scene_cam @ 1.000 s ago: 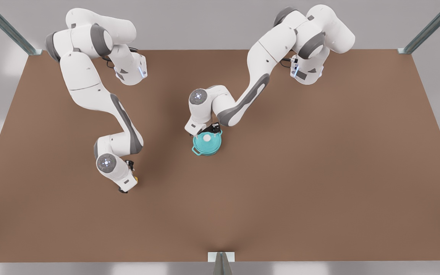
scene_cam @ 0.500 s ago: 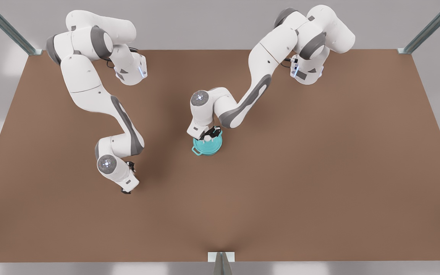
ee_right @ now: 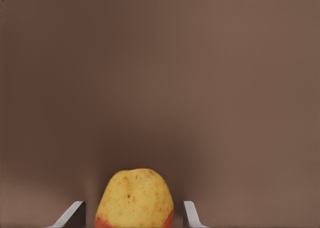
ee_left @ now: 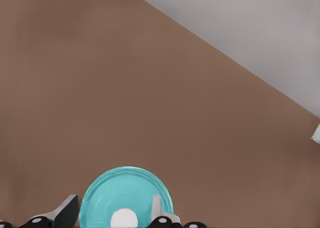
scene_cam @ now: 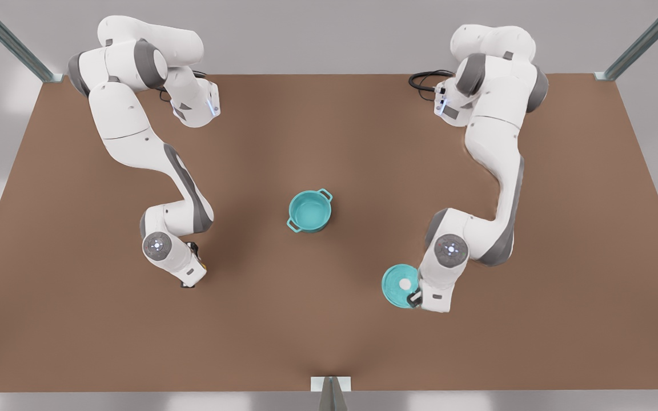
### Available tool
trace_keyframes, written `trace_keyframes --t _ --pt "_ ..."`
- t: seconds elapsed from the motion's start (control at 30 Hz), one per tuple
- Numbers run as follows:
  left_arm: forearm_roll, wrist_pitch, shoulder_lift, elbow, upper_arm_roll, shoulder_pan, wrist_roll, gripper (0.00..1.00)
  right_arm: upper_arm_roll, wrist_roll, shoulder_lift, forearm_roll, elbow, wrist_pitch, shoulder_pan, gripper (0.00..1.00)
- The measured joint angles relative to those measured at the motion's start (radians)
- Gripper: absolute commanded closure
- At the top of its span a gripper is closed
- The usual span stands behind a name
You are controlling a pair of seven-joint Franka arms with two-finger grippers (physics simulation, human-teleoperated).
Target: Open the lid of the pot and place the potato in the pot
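pot (scene_cam: 309, 211) uncovered, mid tabletop | lid (scene_cam: 400, 285) flat, front view's right, left hand (ee_left: 112, 219) apart astride it | right hand (ee_right: 134, 215) apart around potato (ee_right: 134, 198), front view's left, nearer it; pot lies rightward

Brown tabletop (scene_cam: 329, 331) spans the scene, plain matte surface. Grey backdrop (scene_cam: 306, 34) behind its far edge. Metal frame struts at the far corners (scene_cam: 9, 43) (scene_cam: 643, 43), one short post (scene_cam: 330, 394) at near-edge centre. Black cable (scene_cam: 423, 80) coiled on the table's far side.
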Motion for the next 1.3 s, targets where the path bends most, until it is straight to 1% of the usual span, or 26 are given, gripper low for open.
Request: trace_keyframes --t 0.03,0.07,0.1,0.13,0.17,0.3,0.53,0.6,0.83,1.03,1.2,1.3 --pt "-0.031 -0.07 -0.086 0.017 -0.001 0.073 0.043 0.0 0.001 -0.003 0.0 0.0 0.0 0.0 0.001 0.31" --pt "-0.056 -0.15 -0.167 0.024 0.003 0.15 0.099 0.0 0.001 -0.006 0.0 0.0 0.0 0.0 0.001 0.4" --pt "-0.077 -0.24 -0.258 -0.003 0.006 0.213 0.156 0.0 0.001 -0.009 0.0 0.0 0.0 0.0 0.001 0.42" --pt "-0.11 -0.288 -0.412 -0.189 0.009 0.255 0.211 0.0 0.002 -0.012 0.0 0.0 0.0 0.0 0.001 0.42" --pt "-0.135 -0.312 -0.484 -0.299 0.009 0.273 0.263 0.0 0.002 -0.015 0.0 0.001 0.0 0.0 0.001 0.42" --pt "-0.187 -0.359 -0.449 -0.256 0.012 0.294 0.441 0.0 0.001 -0.025 -0.002 0.001 0.0 -0.001 0.001 0.46" --pt "-0.215 -0.363 -0.417 -0.252 0.01 0.327 0.671 0.0 0.003 -0.045 -0.042 0.003 0.0 -0.015 0.0 0.46" --pt "-0.218 -0.363 -0.412 -0.252 0.011 0.332 0.722 0.0 0.015 -0.05 -0.062 0.004 0.0 -0.028 -0.001 0.47" --pt "-0.22 -0.366 -0.41 -0.264 0.006 0.325 0.829 0.0 0.118 -0.041 -0.139 0.035 0.001 -0.114 0.004 0.47" --pt "-0.214 -0.367 -0.408 -0.264 0.005 0.32 0.882 0.0 0.268 0.03 -0.173 0.041 0.004 -0.195 0.002 0.47" --pt "-0.214 -0.365 -0.409 -0.269 0.005 0.319 0.911 0.0 0.389 0.123 -0.173 0.093 0.035 -0.237 0.01 0.47" --pt "-0.214 -0.365 -0.41 -0.271 0.005 0.319 0.925 0.0 0.423 0.198 -0.17 0.107 0.057 -0.251 0.062 0.47"
